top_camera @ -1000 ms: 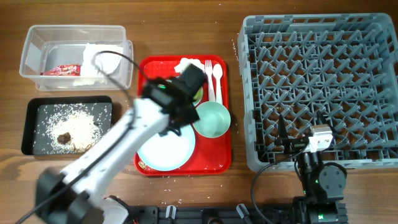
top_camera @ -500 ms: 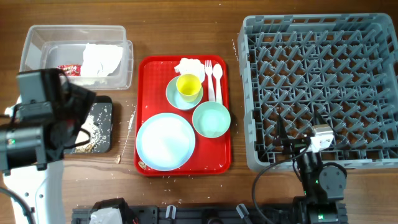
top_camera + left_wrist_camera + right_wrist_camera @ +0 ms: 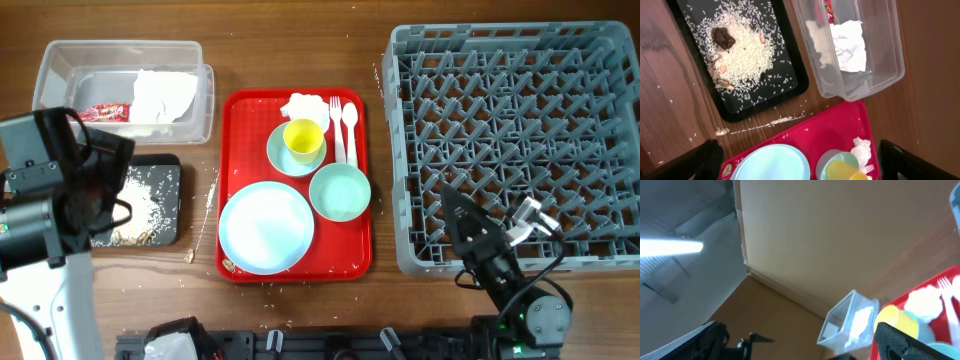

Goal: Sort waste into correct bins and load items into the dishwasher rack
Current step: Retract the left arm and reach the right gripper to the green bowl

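My left hand (image 3: 802, 162) swung off the red tray (image 3: 835, 130), over to the bins.
It's wide open, holding nothing. The black tray (image 3: 788, 80) of rice (image 3: 747, 47) sits just beneath it, clear tub (image 3: 890, 60) ahead-right. My right hand (image 3: 802, 337) gapes empty too.

From overhead the left arm (image 3: 45, 215) covers the 9 o'clock half of the black tray (image 3: 172, 168) and a corner of the clear tub (image 3: 120, 45). The right arm (image 3: 485, 255) hides part of the dishwasher rack (image 3: 500, 50) at 6 o'clock. In the left wrist view the large plate (image 3: 771, 164) and yellow cup (image 3: 845, 171) are cut off at 6 o'clock (the left fingers (image 3: 685, 162) show only as dark corners). The right wrist view is blurred.
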`<state>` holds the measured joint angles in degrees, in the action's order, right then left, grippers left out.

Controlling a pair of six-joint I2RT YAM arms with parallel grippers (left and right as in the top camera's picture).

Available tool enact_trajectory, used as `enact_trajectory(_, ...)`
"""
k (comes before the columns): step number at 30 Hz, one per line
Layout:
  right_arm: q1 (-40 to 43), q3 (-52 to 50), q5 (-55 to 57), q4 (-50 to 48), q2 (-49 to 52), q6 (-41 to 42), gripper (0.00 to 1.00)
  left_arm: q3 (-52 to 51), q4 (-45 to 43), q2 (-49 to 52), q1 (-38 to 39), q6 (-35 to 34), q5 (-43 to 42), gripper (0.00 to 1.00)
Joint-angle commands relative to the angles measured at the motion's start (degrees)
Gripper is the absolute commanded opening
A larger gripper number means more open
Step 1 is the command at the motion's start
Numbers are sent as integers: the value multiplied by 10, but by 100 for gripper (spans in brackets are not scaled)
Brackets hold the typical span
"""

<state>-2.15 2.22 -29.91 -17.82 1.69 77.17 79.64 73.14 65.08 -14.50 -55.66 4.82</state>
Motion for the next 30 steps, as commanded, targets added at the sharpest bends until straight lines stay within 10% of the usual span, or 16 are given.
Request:
enact_trajectory(1,1,76,-43,21,59,-31,100,7,-3,28,-38,-3,-13,100)
enact_trajectory(8,-10,360,-152,251,372,-314,100,7,-5,68,-71,-3,-14,100)
enact_trajectory(13,-133,592,-11,513,569,-479,99,7,-5,69,-71,-3,-14,100)
enact_trajectory(19,-391,739,283,661,775,-467,100,7,-5,69,-71,-3,-14,100)
enact_trajectory(27,-434,739,285,676,960,-457,99,7,-5,69,-71,-3,-14,100)
enact_trajectory(30,-434,739,288,647,1011,-457,69,7,-5,69,-71,-3,-14,100)
